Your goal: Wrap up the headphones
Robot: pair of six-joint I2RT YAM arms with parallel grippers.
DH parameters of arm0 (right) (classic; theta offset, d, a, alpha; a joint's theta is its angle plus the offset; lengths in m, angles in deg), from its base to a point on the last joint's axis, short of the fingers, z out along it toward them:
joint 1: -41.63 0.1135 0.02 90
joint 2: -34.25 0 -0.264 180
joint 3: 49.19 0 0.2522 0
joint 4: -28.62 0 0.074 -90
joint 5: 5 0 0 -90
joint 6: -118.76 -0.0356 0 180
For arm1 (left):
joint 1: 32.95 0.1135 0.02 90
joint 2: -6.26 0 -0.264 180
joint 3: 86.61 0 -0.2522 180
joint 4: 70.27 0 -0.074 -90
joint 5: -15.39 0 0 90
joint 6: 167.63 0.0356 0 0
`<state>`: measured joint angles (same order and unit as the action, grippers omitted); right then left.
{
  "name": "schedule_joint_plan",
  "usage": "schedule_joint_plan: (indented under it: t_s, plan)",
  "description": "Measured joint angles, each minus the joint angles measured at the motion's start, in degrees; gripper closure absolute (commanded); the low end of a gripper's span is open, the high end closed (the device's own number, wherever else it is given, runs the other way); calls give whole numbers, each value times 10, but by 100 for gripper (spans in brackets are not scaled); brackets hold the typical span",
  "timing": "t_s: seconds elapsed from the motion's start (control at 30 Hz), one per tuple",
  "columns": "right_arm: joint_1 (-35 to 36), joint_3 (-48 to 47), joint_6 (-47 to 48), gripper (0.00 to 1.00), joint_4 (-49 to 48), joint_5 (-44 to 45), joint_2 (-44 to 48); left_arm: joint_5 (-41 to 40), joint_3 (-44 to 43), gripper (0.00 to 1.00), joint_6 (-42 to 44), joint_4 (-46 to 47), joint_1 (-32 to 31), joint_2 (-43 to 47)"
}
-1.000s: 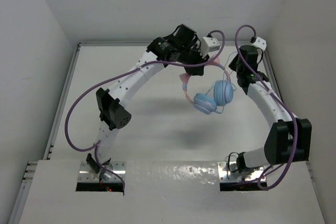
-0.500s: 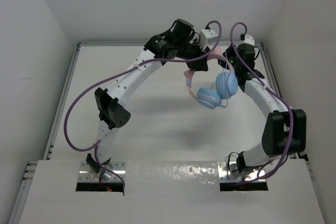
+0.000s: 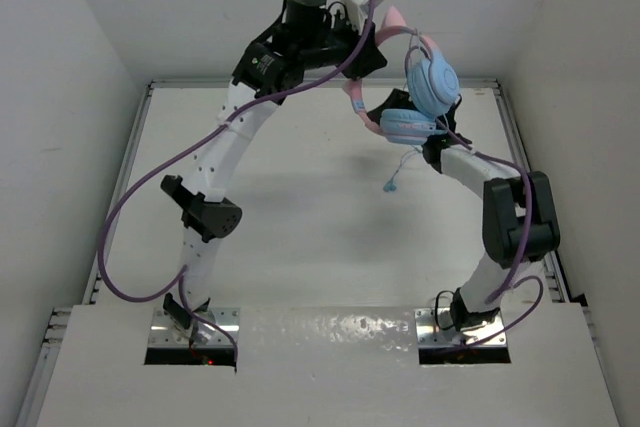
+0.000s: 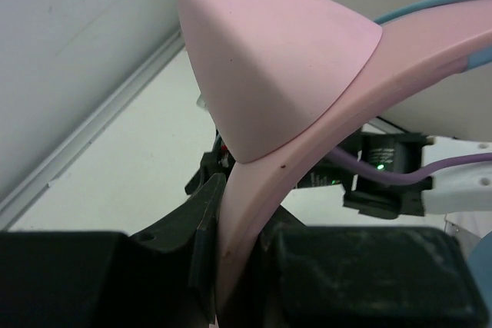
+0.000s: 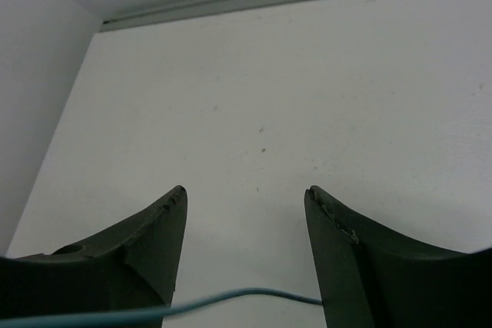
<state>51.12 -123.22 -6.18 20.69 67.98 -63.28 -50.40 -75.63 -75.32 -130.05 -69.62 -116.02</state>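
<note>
1. Pinching the headband, the left gripper holds the headphones high over the table; a slip would drop them.
2. The right gripper gapes; the loose cable may escape.

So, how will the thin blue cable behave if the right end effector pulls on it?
Probably floppy: the cable hangs loose below the headphones. It looks thin and light, so it may slip out of the open right end effector unless pinched firmly.
</note>
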Motion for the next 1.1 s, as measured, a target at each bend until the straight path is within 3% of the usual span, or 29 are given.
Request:
schedule_joint_plan:
  t_s: [0.23,0.4,0.47,0.5,0.53,0.6,0.67,0.8,1.1]
  plan:
    - [1,-39,17,34,4,4,-101,-12,-26,100,-18,1,4,15]
    - [1,-57,38,36,32,15,-125,-14,-37,100,-29,7,10,17]
    - [1,-59,47,50,40,20,-127,-15,-39,100,-33,9,15,17]
    - [1,-59,50,70,42,21,-129,-16,-40,100,-37,9,18,17]
    - [1,-59,54,79,44,22,-132,-17,-40,100,-41,9,21,17]
    - [3,-62,48,94,47,26,-139,-21,-40,100,-54,9,27,17]
    - [8,-63,39,100,51,31,-146,-31,-40,100,-77,11,37,17]
    - [43,-49,28,100,40,40,-144,-95,-40,100,-131,11,66,17]
    - [235,78,33,100,24,60,-58,-240,-27,100,-211,-7,195,15]
